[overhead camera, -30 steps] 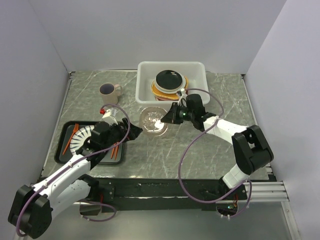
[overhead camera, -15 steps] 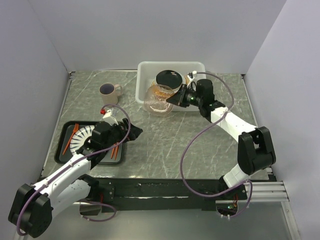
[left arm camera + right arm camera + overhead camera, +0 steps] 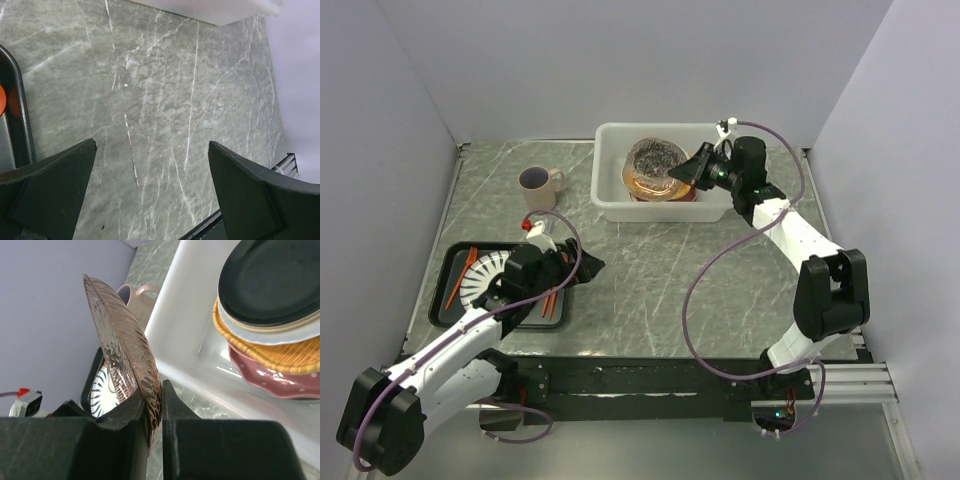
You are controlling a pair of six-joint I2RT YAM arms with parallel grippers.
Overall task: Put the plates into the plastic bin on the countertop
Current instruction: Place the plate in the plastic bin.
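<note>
My right gripper (image 3: 695, 168) (image 3: 161, 390) is shut on the rim of a clear, ribbed glass plate (image 3: 655, 165) (image 3: 125, 340). It holds the plate tilted on edge above the white plastic bin (image 3: 605, 190) (image 3: 190, 340). Inside the bin lies a stack of plates: a black one (image 3: 272, 280) on top, then a white, an orange woven (image 3: 295, 357) and a dark red one (image 3: 280, 382). A white plate with black stripes (image 3: 485, 275) (image 3: 107, 387) rests on the black tray. My left gripper (image 3: 585, 265) (image 3: 151, 145) hangs open over bare countertop (image 3: 165, 100), with nothing between its fingers.
A black tray (image 3: 455, 265) (image 3: 15, 110) at the left holds orange utensils (image 3: 455, 280) beside the striped plate. A pinkish mug (image 3: 538, 182) (image 3: 135, 295) stands left of the bin. Grey walls close in the countertop at the back and on both sides.
My right gripper has lifted the glass plate from the countertop in front of the bin and carried it back over the bin. The left arm has stayed put.
</note>
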